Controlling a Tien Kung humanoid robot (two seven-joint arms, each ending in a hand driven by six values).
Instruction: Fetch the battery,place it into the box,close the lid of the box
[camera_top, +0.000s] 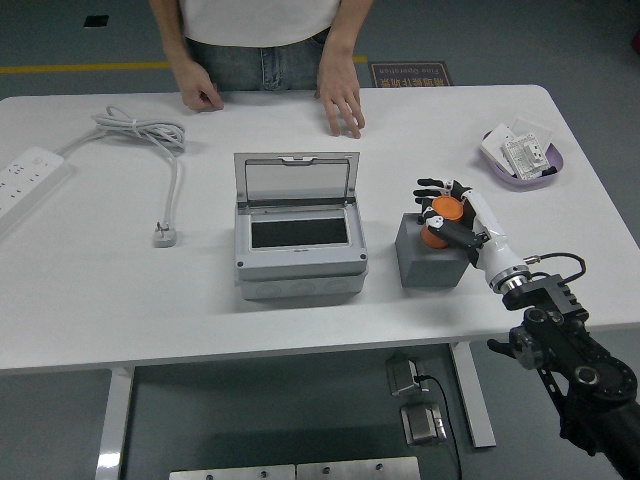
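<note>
An orange battery (441, 217) stands on a grey block (429, 262) to the right of the box. My right hand (447, 212) has its fingers curled around the battery from the right side. The grey box (298, 247) sits mid-table with its clear lid (296, 179) standing upright at the back and a dark opening on top. My left hand is out of view.
A person stands at the far edge with both hands (342, 103) resting on the table. A white power strip (30, 176) and its coiled cable (150, 135) lie at the left. A purple tray (524, 156) with small white parts sits at the far right.
</note>
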